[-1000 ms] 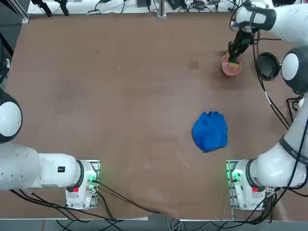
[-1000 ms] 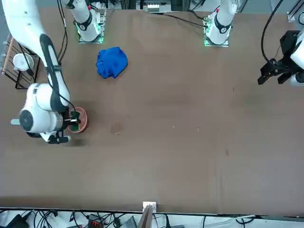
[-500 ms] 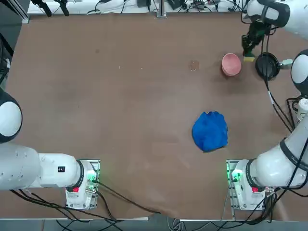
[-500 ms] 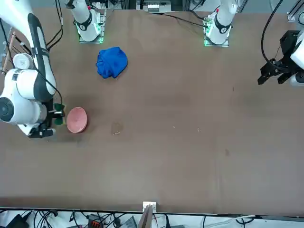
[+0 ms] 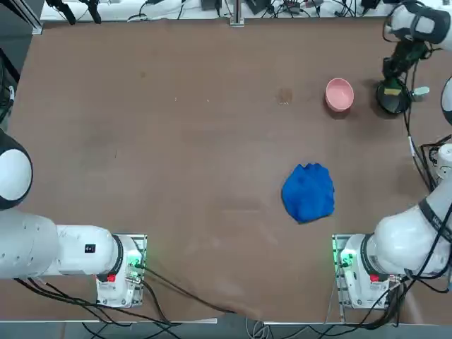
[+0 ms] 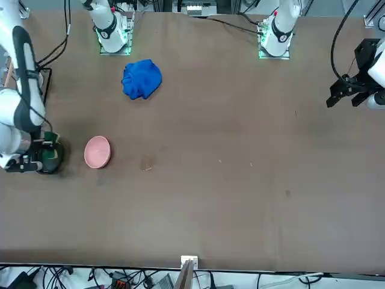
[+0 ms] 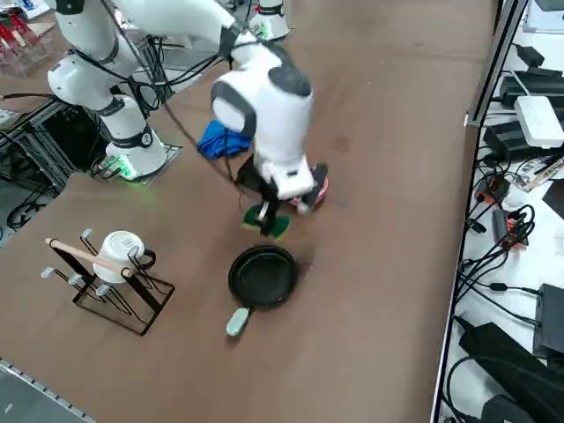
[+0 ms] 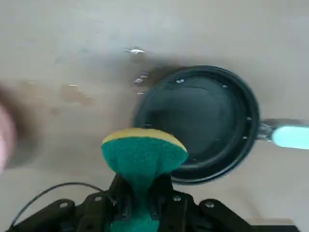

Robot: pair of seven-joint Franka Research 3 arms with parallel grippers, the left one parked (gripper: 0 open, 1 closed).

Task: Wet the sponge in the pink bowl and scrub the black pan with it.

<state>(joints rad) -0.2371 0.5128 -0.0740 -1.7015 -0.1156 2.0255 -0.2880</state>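
1. In the top view we see the right gripper [image 5: 393, 79] over the black pan [image 5: 393, 97], which stands just beside the pink bowl [image 5: 340, 94], on the side away from the blue cloth [image 5: 308, 192]. The sponge is not clear here.

2. In the front view the gripper [image 6: 49, 146] hangs at the pan [image 6: 50, 158], a little apart from the bowl [image 6: 97, 151]. A green bit between the fingers is, we think, the sponge.

3. In the right side view the sponge [image 7: 268, 219] is held in the air near the pan [image 7: 263, 277], between the pan and the bowl [image 7: 319, 195]. The pan's handle [image 7: 238, 320] is pale and points away from the bowl.

4. In the right wrist view the fingers pinch the sponge [image 8: 143, 155] at its middle; it bulges above them, so we judge it soft and light, and maybe slippery if wet. The pan [image 8: 199, 124] lies just behind it; we judge it stiff and glossy, and it may slide under scrubbing.

5. We can read no brand, label or writing in any view.
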